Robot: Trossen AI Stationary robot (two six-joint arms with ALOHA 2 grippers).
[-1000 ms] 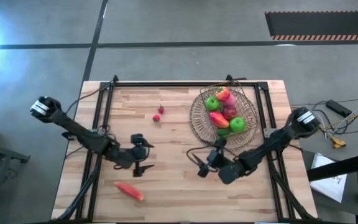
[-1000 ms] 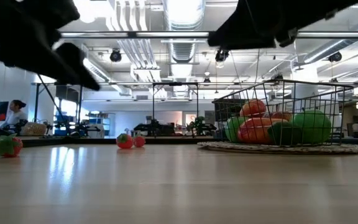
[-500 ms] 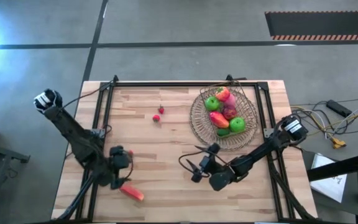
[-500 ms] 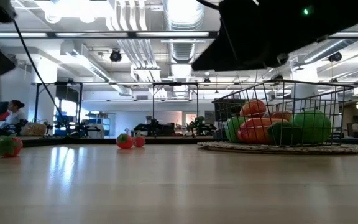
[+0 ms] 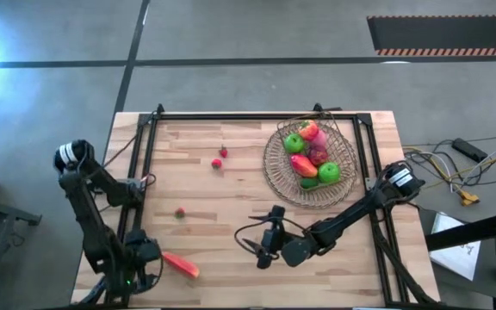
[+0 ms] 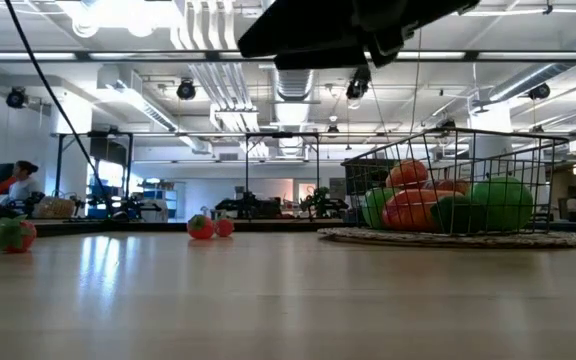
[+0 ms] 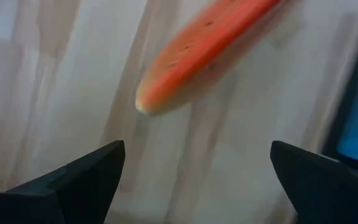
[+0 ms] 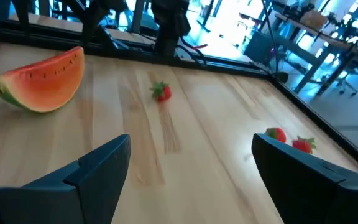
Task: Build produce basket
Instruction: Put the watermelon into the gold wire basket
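The round tan basket point(image 5: 275, 164) stands at the table's far right and holds produce: green apples point(image 5: 293, 143), red and orange pieces, a dark lime. A red-orange watermelon slice point(image 5: 179, 264) lies near the front left edge. My left gripper point(image 5: 149, 257) hangs open just left of it, pointing down, with the slice point(image 7: 204, 50) ahead of its fingers. One strawberry point(image 5: 180, 213) lies left of centre and two more point(image 5: 220, 158) lie farther back. My right gripper point(image 5: 257, 247) is open above mid-table, pointing toward the slice point(image 8: 42, 81).
Black frame rails point(image 5: 145, 146) run along the table's left, far and right sides. The watermelon slice lies between the two grippers. In the low view the right arm point(image 6: 348, 30) hangs overhead, with the basket point(image 6: 468, 190) at the right.
My left gripper has swung from left of centre toward the table's near left corner and tipped downward beside the watermelon slice, staying open. A strawberry now shows where it stood. My right gripper has moved away from the basket toward the table's left and near edge, still open.
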